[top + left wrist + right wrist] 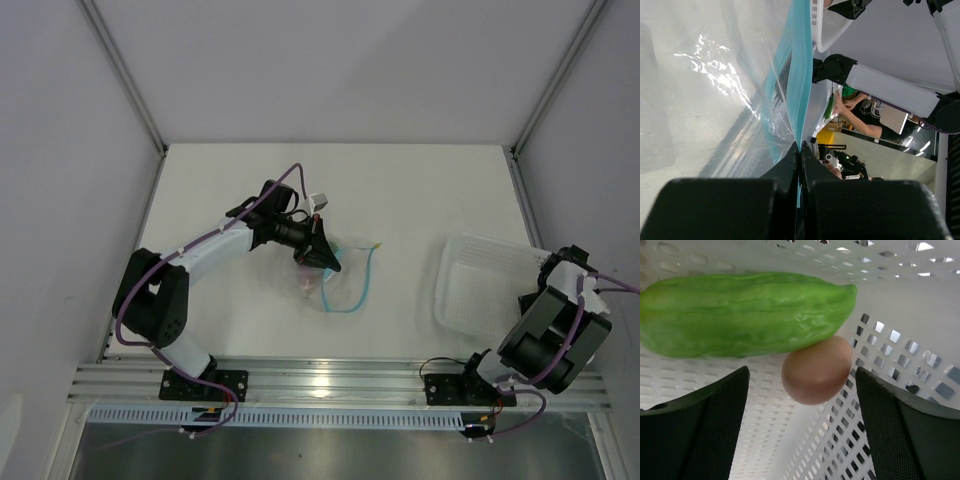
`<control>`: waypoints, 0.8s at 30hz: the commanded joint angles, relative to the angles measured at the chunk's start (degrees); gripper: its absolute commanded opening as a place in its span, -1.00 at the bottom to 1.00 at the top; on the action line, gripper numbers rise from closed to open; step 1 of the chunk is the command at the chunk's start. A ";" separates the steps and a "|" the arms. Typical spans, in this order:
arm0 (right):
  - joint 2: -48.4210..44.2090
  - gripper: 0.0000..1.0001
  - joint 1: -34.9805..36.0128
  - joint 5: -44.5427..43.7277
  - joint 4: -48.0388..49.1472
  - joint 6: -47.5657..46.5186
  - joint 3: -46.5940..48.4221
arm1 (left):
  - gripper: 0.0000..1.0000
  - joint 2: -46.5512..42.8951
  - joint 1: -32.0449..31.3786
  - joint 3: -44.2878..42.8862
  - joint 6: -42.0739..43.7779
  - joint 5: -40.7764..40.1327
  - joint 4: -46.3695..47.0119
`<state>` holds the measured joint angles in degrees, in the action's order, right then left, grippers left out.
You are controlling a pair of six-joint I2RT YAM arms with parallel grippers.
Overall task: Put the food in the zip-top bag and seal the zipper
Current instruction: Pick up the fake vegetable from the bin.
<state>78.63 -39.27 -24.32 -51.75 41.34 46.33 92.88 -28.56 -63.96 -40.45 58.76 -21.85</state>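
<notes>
Clenches left gripper [799,146] on light-blue zipper strip [800,75] of clear plastic bag [352,280]; straddles pinkish egg-shaped toy [815,370] in white perforated basket [890,340] with released right gripper [801,377].

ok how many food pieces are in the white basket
2. A long light-green piece lies across the basket floor; a pinkish-brown egg-shaped piece touches its lower side, by the wall. Others may be hidden out of frame.
</notes>
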 commanded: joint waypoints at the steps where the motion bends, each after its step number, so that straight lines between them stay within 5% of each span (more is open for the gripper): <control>1: 1.87 0.72 -0.46 -0.91 3.93 0.41 -0.80 | -0.99 -2.35 0.61 -0.19 1.16 1.53 1.98; 24: 7.41 0.17 4.45 -0.29 7.45 1.55 -2.82 | -0.99 -2.62 0.69 0.42 0.46 0.65 2.25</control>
<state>83.92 -36.21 -24.38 -45.52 41.82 45.15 92.20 -28.40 -63.53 -40.49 58.70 -21.50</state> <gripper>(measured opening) 0.602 0.005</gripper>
